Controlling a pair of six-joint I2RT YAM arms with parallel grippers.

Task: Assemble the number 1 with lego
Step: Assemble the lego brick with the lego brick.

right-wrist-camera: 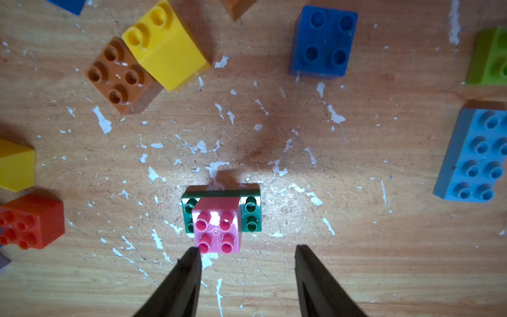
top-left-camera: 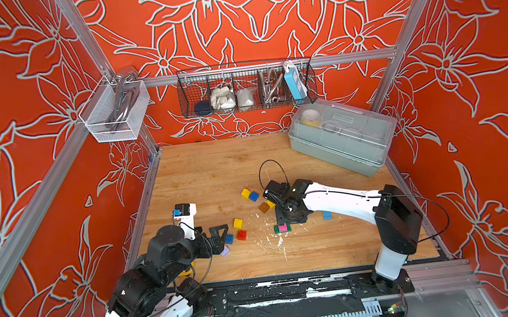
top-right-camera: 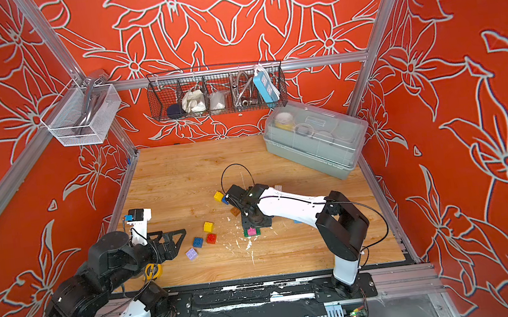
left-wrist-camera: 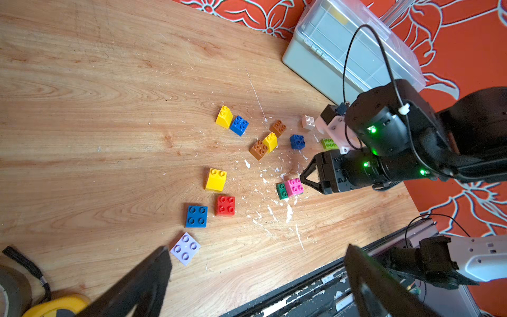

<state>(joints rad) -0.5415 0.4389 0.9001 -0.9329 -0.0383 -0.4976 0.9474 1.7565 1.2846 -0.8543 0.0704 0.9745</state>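
Your right gripper (right-wrist-camera: 247, 250), open and empty, has the pink brick (right-wrist-camera: 216, 227) atop the dark green brick (right-wrist-camera: 251, 214) just ahead of its fingertips; your left gripper (left-wrist-camera: 256, 247) gapes wide, empty.

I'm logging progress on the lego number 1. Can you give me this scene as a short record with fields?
build so far: pink square studded plastic brick stacked on dark green flat studded plastic brick, green studs showing either side
right tool: open, empty, poised by the pink brick
left tool: wide open, empty, near lilac square brick
loose on wooden table: red square brick, light blue long brick, others
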